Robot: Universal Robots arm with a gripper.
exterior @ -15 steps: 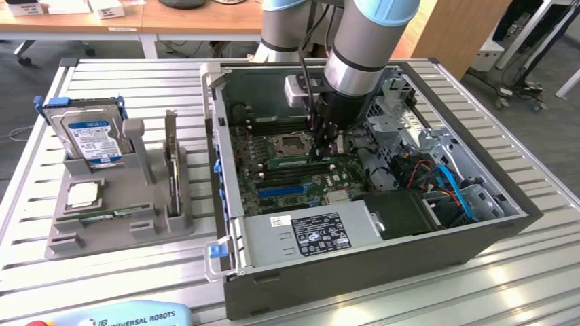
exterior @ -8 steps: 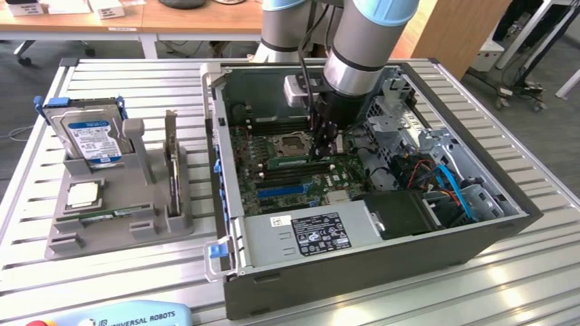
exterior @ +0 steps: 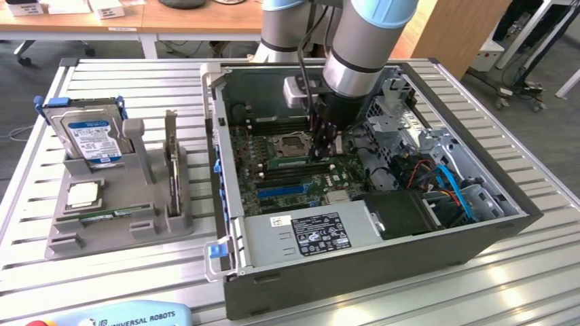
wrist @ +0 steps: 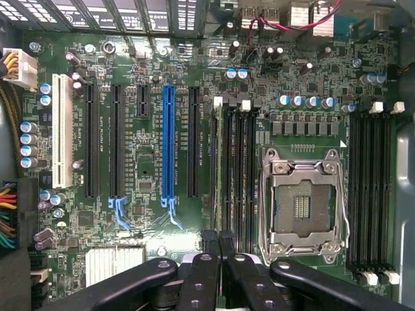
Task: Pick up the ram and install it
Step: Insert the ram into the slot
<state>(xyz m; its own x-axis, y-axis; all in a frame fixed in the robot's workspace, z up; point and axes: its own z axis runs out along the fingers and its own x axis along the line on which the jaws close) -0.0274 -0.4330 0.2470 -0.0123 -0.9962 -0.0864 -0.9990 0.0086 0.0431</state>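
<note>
Gripper (exterior: 322, 153) clenched shut, low inside the open computer case (exterior: 363, 275); just beside it, the ram (exterior: 288, 164) stands upright in a motherboard (wrist: 146, 214) slot.

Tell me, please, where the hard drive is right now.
In the exterior view, the hard drive stands upright in the grey holder, to the exterior view's left of the open computer case.

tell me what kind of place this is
Probably a robotics lab or test workshop: a robot arm reaches into an open computer case on a slatted metal table, a grey fixture beside it holds a hard drive and other parts, and wooden desks stand behind.
</note>
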